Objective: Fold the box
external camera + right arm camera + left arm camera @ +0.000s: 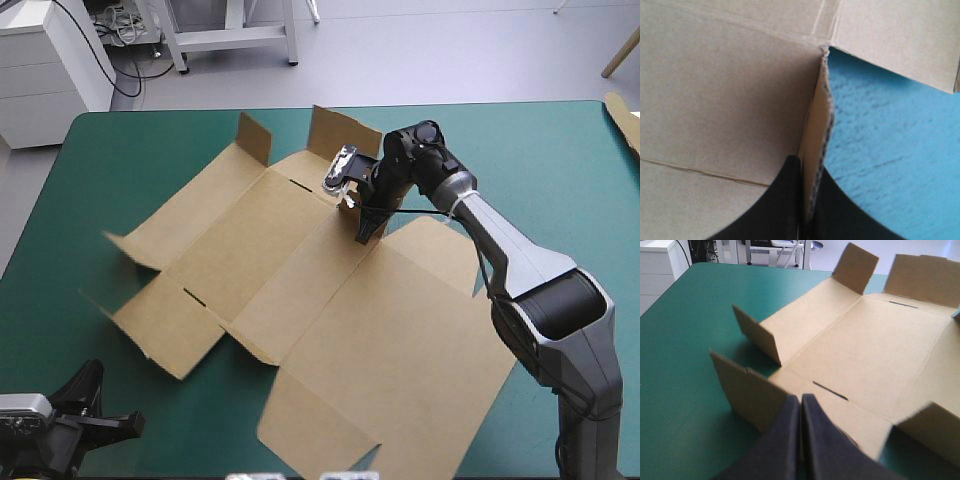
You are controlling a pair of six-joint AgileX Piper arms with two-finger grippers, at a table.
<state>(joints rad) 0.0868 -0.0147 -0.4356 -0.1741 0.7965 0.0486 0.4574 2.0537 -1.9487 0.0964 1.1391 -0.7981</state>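
At the table's near left corner: the left gripper (800, 401), two broad black fins, is pressed together into one point with nothing in it; in the high view it sits off the sheet and well apart from it, aimed toward it
Under everything: the table with the teal-green cover (150, 150)
Middle of the table: the box (330, 300), a large cut sheet of brown corrugated board, lies spread open and mostly flat, set at a slant to the table's edges, its widest panel toward the near right
Near left end of the sheet: two low side walls (757, 335) stand up off the cover, one behind the other as seen from the left wrist
Along the creases: two thin dark slots (298, 183), one on the near crease and one on the far one
Far side of the sheet: the right gripper (365, 232) reaches in over the board, its fingers all but closed on a small upright flap (817, 125) pinched by its edge, flat panel on one side of it and teal-green cover on the other
Far edge of the sheet: two more raised flaps (343, 135) lean up side by side
Far right edge of the table: a strip of pale brown board (624, 120) pokes in
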